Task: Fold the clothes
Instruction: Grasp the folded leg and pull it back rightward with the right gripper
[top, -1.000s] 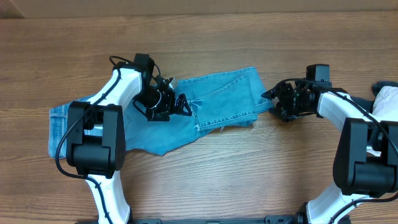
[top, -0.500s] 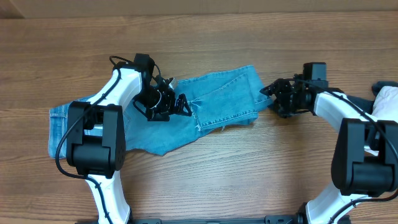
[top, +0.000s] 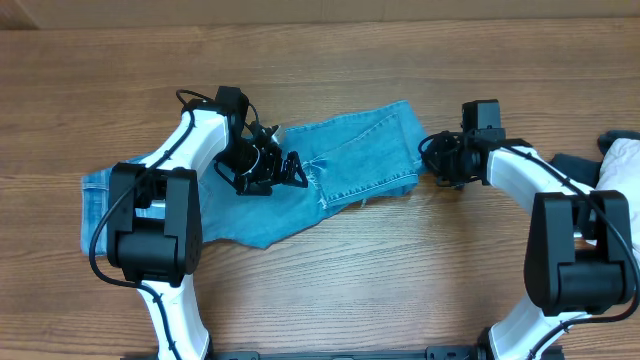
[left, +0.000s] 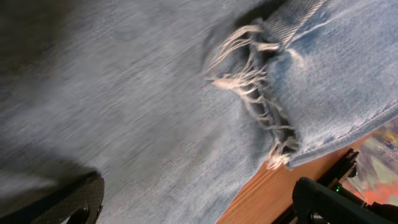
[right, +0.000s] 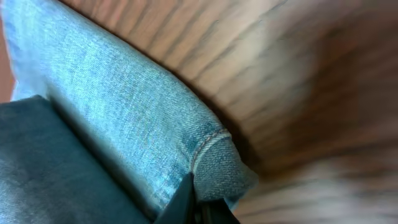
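The light blue jeans (top: 350, 160) lie folded across the wooden table (top: 400, 290), one end reaching the far left (top: 95, 210). My left gripper (top: 292, 170) hovers low over the middle of the denim, open, with nothing between its fingers. In the left wrist view its gripper (left: 199, 208) spans plain denim, and a frayed hem (left: 261, 93) lies just beyond. My right gripper (top: 428, 160) is at the jeans' right edge. The right wrist view shows this gripper (right: 199, 205) shut on the stitched corner of the jeans (right: 137, 106).
A white cloth (top: 625, 160) and a dark item (top: 572, 165) lie at the table's right edge, behind the right arm. Bare wood lies in front of the jeans and along the back.
My right gripper has moved left to the jeans' right edge and shut on the corner. The fabric edge there has shifted slightly. The left arm has not moved.
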